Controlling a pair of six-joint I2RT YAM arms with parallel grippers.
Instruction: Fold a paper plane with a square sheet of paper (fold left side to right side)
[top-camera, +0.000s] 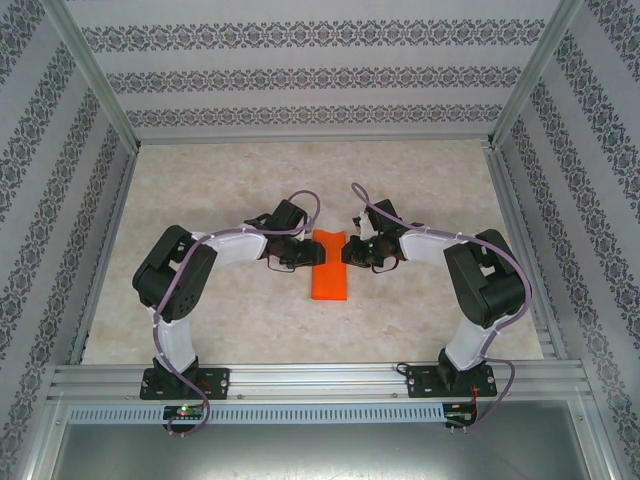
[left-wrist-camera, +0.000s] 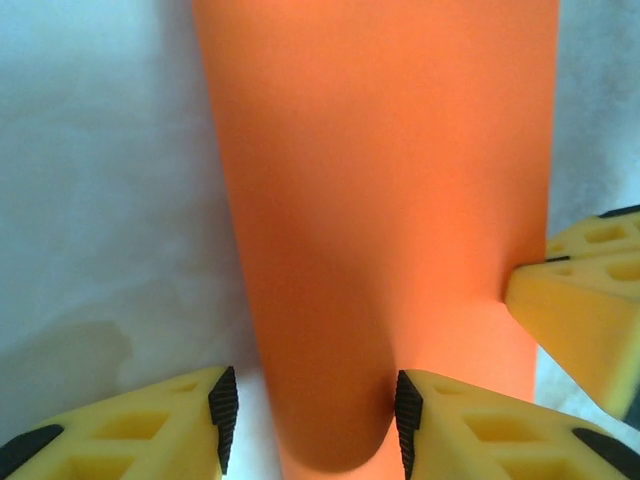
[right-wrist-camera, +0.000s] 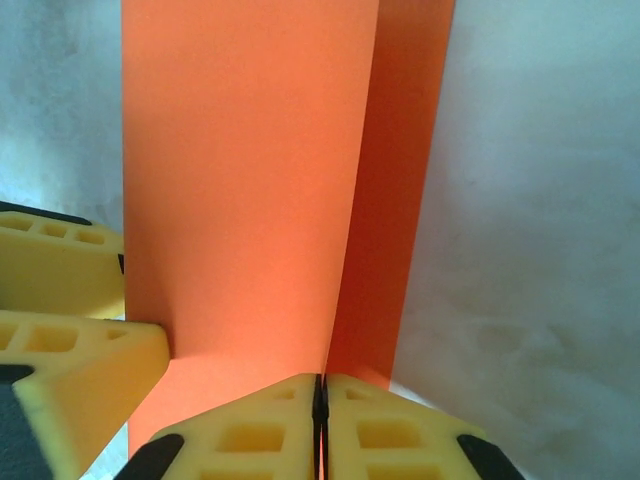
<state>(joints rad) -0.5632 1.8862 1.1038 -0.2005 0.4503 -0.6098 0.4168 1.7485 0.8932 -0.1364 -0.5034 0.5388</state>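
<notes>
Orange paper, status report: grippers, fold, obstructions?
Left gripper open, straddling the rounded fold. Right gripper shut on the free edge. Square sheet of paper folded over, not creased. Grippers crowd each other.

Twin arms in black and white, tipped with yellow.

The left arm (top-camera: 185, 285) and right arm (top-camera: 480, 290) share one build. Each has bulky black joint housings linked by smooth white shells and stands on a flat black base plate (top-camera: 185, 382). A thin purplish cable (top-camera: 305, 205) runs along each arm and loops free near the wrist. The left fingers (left-wrist-camera: 480, 430) and right fingers (right-wrist-camera: 250, 430) are bright yellow blocks moulded with squarish pockets, and the left pair show ribbed black pads on their inner faces.
</notes>
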